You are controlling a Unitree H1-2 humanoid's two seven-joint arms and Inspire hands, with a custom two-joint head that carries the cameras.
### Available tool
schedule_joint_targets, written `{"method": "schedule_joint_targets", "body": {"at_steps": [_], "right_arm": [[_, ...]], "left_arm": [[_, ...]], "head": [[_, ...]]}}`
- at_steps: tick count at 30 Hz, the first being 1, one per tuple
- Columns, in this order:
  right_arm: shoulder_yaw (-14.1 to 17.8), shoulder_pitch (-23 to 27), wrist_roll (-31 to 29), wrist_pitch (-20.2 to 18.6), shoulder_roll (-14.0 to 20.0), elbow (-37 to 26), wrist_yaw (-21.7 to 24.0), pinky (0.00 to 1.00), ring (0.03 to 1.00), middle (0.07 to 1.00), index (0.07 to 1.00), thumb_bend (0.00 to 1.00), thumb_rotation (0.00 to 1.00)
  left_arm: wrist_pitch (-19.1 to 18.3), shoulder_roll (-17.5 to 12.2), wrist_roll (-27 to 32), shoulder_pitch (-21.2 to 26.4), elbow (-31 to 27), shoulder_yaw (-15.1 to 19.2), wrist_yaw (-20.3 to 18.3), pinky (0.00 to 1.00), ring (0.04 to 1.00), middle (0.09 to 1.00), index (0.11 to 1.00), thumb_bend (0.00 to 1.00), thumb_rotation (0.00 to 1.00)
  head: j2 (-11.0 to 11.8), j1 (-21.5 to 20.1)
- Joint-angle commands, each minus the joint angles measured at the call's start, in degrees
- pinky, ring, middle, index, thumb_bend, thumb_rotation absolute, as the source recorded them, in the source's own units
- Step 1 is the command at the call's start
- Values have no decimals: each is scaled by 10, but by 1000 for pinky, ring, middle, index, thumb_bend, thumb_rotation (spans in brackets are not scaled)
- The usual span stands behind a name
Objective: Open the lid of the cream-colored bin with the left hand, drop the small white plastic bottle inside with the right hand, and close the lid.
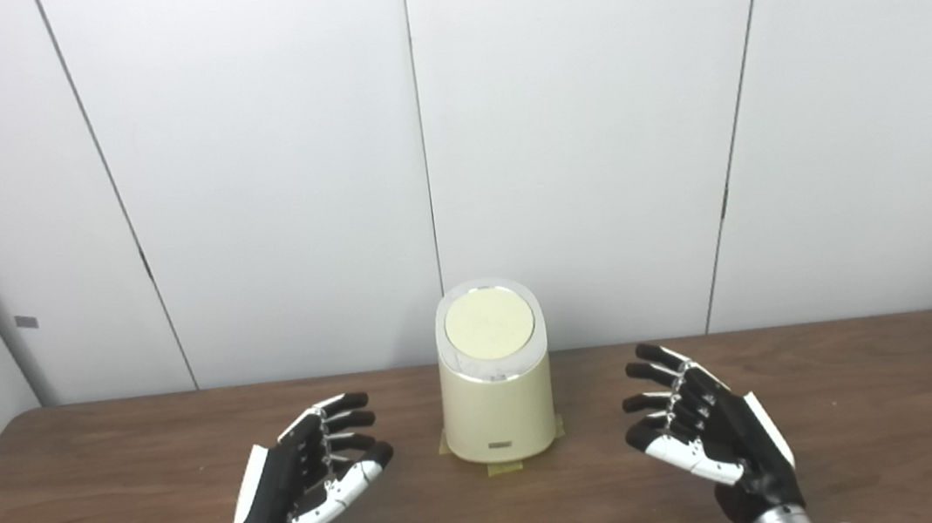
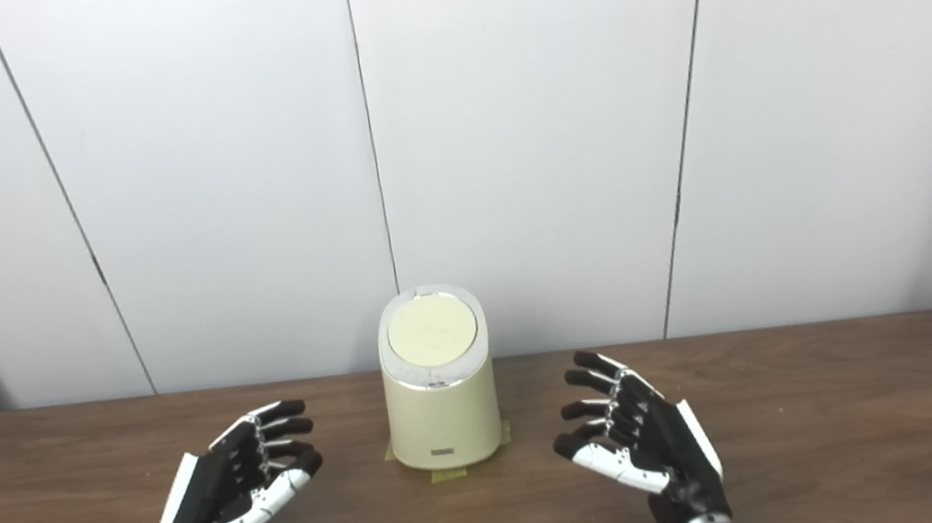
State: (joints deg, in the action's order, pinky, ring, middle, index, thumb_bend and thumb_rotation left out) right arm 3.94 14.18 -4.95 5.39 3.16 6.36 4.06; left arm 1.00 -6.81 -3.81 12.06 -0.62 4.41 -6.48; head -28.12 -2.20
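The cream-colored bin (image 1: 498, 411) stands upright at the middle of the brown table (image 1: 888, 424), held down by tape at its base. Its round lid (image 1: 489, 323) lies flat and shut inside a chrome rim. My left hand (image 1: 308, 477) hovers to the left of the bin, palm turned inward, fingers spread and holding nothing. To the right of the bin my right hand (image 1: 700, 428) mirrors it, open and empty. No small white plastic bottle shows in either view.
White wall panels (image 1: 592, 133) rise close behind the table's far edge. Yellow tape tabs (image 1: 504, 469) stick out from under the bin's front. Bare brown tabletop stretches to both sides of the hands.
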Motion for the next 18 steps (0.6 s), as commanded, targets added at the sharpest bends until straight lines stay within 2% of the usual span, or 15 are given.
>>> {"method": "schedule_joint_targets", "body": {"at_steps": [1,11,18], "right_arm": [[3,13,1,35,5,-12,-4,486,615,763,778,849,281],[3,4,23,52,7,-16,-16,499,617,761,787,862,296],[3,-3,18,49,8,-25,-16,504,617,753,785,851,278]], "left_arm": [[27,-8,1,17,-5,-5,6,522,658,725,771,710,313],[27,-10,-4,17,-10,-13,12,546,670,734,773,731,335],[35,-6,3,18,-5,-18,9,559,673,731,773,709,280]], "head": [[-1,0],[-5,-2],[-4,-6]]}}
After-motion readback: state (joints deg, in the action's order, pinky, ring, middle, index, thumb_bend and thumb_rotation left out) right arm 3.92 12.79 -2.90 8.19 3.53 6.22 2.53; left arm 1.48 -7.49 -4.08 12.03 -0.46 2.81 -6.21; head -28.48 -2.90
